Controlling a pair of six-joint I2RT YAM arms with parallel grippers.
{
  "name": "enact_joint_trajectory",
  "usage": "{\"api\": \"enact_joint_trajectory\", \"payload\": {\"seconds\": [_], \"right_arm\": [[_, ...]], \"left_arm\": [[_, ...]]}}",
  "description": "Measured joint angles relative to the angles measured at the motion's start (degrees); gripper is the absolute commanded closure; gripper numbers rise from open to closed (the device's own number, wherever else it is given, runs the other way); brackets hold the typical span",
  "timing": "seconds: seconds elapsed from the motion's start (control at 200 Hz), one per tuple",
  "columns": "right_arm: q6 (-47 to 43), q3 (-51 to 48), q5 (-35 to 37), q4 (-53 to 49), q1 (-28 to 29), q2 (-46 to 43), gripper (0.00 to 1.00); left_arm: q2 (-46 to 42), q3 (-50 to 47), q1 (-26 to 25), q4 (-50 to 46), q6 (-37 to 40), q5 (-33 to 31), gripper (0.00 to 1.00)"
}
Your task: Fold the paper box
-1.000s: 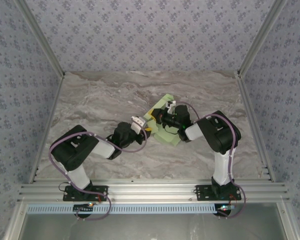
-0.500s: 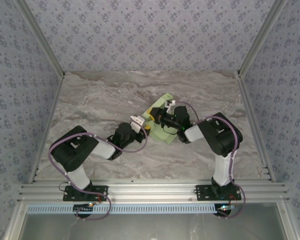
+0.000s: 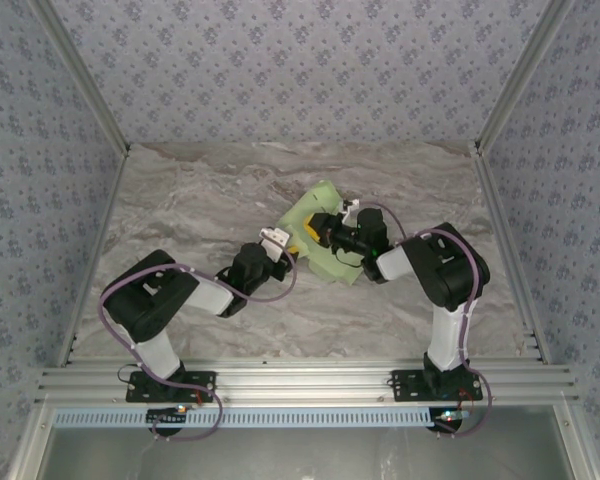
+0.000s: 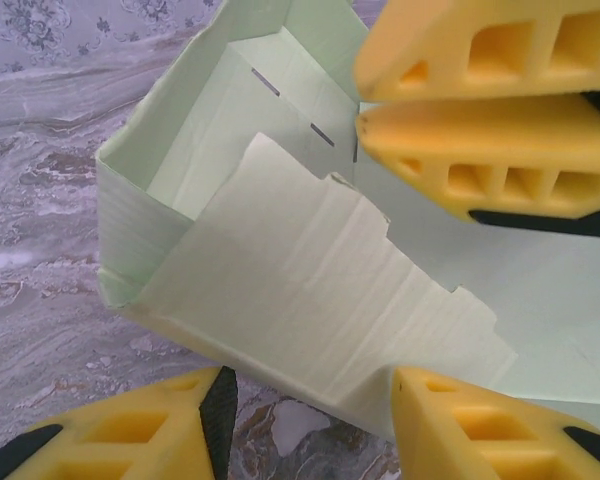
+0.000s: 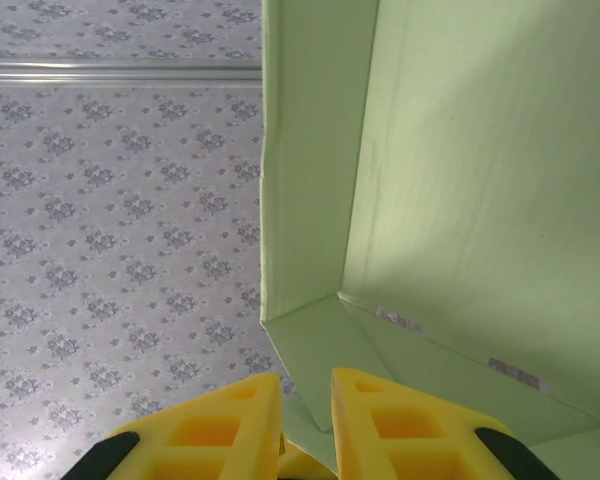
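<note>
Paper box (image 4: 280, 270): made of thin matt card, pale green, smooth, with faint ripples seen across the flap. Gripper fingers (image 4: 410, 130): moulded in matt yellow plastic, faced with black pads (image 4: 220, 410). Table (image 3: 200, 200): topped with a marble-patterned surface. Walls (image 3: 300, 70): covered in matt patterned material. Front rails (image 3: 300, 382): ribbed bare metal.

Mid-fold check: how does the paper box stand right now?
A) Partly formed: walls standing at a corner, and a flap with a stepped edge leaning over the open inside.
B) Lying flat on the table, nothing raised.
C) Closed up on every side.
A: in the left wrist view the paper box has upright walls meeting at a corner, and a flap with a stepped edge slanting across its open inside.
</note>
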Motion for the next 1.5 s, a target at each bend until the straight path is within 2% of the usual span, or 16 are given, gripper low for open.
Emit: {"api": "enact_joint_trajectory", "payload": {"seconds": [0.12, 0.19, 0.27, 0.37, 0.54, 0.725, 0.994, 1.289, 1.504], "right_arm": [[-1.79, 0.02, -0.81, -4.61, -1.33, -1.79, 0.64], [-3.56, 0.11, -0.83, -9.38, -2.34, -4.26, 0.53], [-6.51, 1.46, -0.85, -16.02, -3.32, -7.21, 0.46], [-10.58, 5.81, -0.42, -25.83, -4.17, -9.60, 0.37], [-16.63, 16.37, 2.25, -44.00, -4.26, -9.90, 0.30], [-19.52, 25.27, 7.04, -57.61, -3.65, -7.93, 0.30], [-21.24, 36.20, 11.56, -70.01, -1.70, -0.26, 0.33], [-22.12, 44.00, 13.81, -75.95, -0.15, 5.42, 0.38], [-22.03, 47.01, 14.51, -77.92, -0.11, 7.65, 0.52]], "left_arm": [[0.02, 0.09, 0.00, -0.42, 0.04, -0.17, 0.53], [0.02, 0.11, 0.00, -0.55, 0.20, -0.13, 0.53], [0.07, 0.33, 0.00, -0.81, 0.44, -0.11, 0.53], [0.13, 0.94, 0.00, -1.16, 0.46, -0.07, 0.53], [1.05, 1.70, 0.00, -1.29, 0.46, 0.17, 0.54], [1.60, 1.70, -0.02, -1.70, 0.48, 0.31, 0.54], [1.60, 1.70, -0.02, -1.70, 0.68, 0.33, 0.54], [1.66, 1.70, -0.44, -1.73, 0.90, 0.35, 0.54], [2.43, 2.21, -0.81, -1.86, 0.92, 0.35, 0.55]]}}
